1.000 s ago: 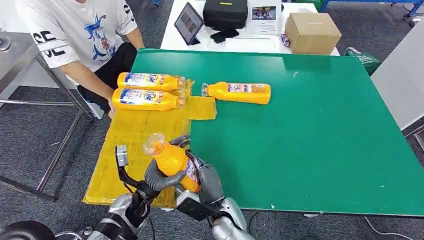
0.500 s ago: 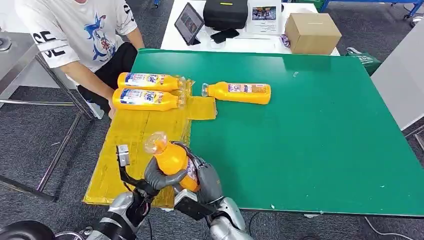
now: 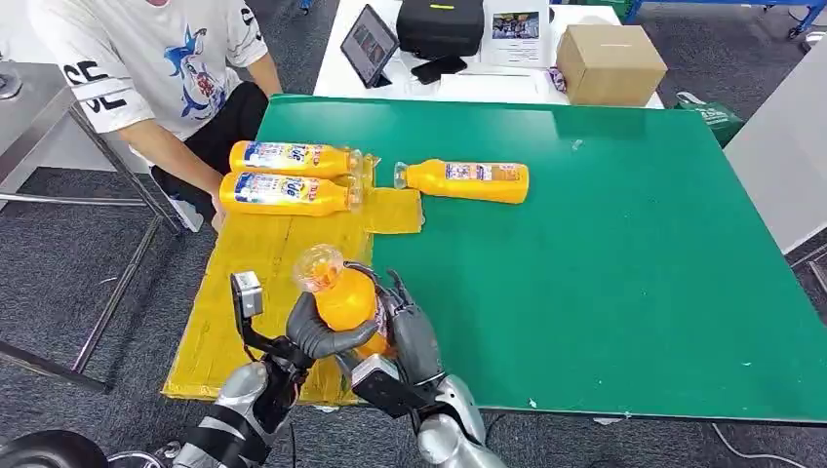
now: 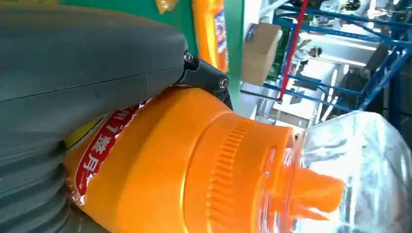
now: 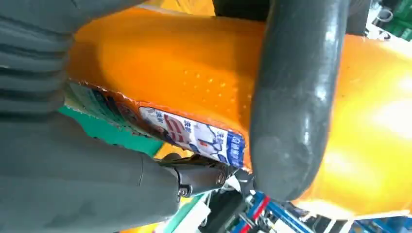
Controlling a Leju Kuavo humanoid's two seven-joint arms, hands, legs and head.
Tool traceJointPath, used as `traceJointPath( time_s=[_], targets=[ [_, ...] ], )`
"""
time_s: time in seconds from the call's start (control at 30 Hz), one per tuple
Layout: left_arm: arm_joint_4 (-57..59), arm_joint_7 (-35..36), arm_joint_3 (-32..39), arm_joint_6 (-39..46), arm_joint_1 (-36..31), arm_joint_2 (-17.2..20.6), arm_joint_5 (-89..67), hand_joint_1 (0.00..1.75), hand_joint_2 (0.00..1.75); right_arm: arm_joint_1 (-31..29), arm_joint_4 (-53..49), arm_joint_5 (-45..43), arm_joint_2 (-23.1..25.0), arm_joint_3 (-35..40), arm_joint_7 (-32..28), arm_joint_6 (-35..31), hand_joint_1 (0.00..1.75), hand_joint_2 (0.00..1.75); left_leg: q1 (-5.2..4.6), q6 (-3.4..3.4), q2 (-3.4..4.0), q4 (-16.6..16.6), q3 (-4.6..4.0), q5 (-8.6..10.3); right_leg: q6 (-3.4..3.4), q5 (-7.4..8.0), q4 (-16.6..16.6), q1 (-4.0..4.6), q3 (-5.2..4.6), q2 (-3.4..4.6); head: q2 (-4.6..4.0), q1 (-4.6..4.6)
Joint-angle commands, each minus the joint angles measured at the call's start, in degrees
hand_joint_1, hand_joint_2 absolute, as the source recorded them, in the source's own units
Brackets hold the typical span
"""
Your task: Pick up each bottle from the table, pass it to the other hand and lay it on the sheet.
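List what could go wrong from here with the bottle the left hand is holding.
1. The left hand grips the held bottle while the right hand opens to let go; if one lets go before the other grips firmly, it could drop.
2. The bottle stands over the seam between the yellow sheet and the green table, so it may be laid partly off the sheet.
3. A person's hand rests at the sheet's far edge, near any laydown there.

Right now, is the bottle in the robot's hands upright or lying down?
Roughly upright: the held bottle points its clear cap up, gripped by the left hand.

bright, even light; wrist views blurry
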Motion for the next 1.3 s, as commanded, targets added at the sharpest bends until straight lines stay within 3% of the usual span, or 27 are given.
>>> traceJointPath(
  time_s=[0.03, 0.23, 0.47, 0.67, 0.77, 0.93, 1.0, 1.3],
  targets=[
    [0.52, -0.72, 3.02, 4.43, -1.18, 0.08, -2.55, 1.75, 1.75, -0.50, -4.43, -0.32, -2.11, -1.20, -0.59, -1.41, 0.00, 0.00, 0.14, -0.11, 0.14, 0.03, 0.42, -0.17, -0.19, -0.09, -0.06, 0.17, 0.43, 0.02, 0.00, -0.02],
    [-5.31, -3.05, 10.48, 24.35, -4.45, -1.80, -13.92, 1.75, 1.75, 2.93, -16.85, -0.84, -3.25, -2.01, 0.25, -4.33, 0.00, 0.00, 0.12, -0.06, -0.07, 0.13, 0.05, -0.07, -0.11, -0.08, 0.06, 0.14, 0.07, -0.17, 0.00, -0.02],
    [-3.61, -4.90, 13.29, 42.44, -7.80, -1.52, -29.96, 1.75, 1.75, 3.95, -19.71, -1.91, -2.40, -3.03, -0.50, -8.72, 0.00, 0.00, 0.09, -0.04, -0.09, 0.02, 0.07, 0.00, -0.07, -0.04, 0.01, 0.10, 0.08, -0.16, 0.00, -0.02],
    [1.79, -6.78, 14.25, 45.92, -9.18, -1.64, -34.34, 1.75, 1.75, 3.80, -18.55, -2.87, -2.21, -3.17, -1.08, -9.40, 0.00, 0.00, 0.12, -0.07, -0.06, -0.01, 0.25, -0.05, -0.11, -0.07, -0.06, 0.15, 0.28, -0.14, 0.00, -0.02],
    [8.99, -2.59, 10.42, 49.80, -13.25, 1.51, -48.51, 1.75, 1.75, 3.21, -18.71, -4.96, -2.08, -3.25, -1.71, -8.85, 0.00, 0.00, 0.13, -0.08, -0.08, 0.00, 0.23, -0.03, -0.13, -0.06, -0.05, 0.15, 0.25, -0.16, 0.00, -0.04],
    [27.74, 1.08, 5.27, 44.16, -21.04, 5.71, -61.89, 1.75, 1.75, 2.51, -18.73, -6.15, -2.34, -3.34, -1.67, -7.51, 0.00, 0.00, 0.10, -0.09, -0.10, -0.05, 0.30, 0.01, -0.13, -0.04, -0.06, 0.13, 0.31, -0.17, 0.00, -0.02],
    [32.72, 1.82, 1.64, 45.79, -22.64, 8.14, -69.52, 1.75, 1.75, 2.56, -18.69, -7.04, -2.68, -3.38, -1.64, -6.09, 0.00, 0.00, 0.07, -0.06, -0.05, -0.07, 0.24, 0.03, -0.10, -0.01, -0.05, 0.09, 0.23, -0.10, 0.00, -0.02],
    [34.64, -0.78, 0.84, 40.32, -23.44, 10.80, -72.04, 1.75, 1.75, 2.38, -17.73, -8.75, -2.66, -3.53, -2.25, -2.74, 0.00, 0.00, 0.11, -0.10, 0.15, 0.00, 0.19, 0.00, -0.09, -0.02, 0.02, 0.13, 0.13, 0.03, 0.00, -0.02]
  ],
)
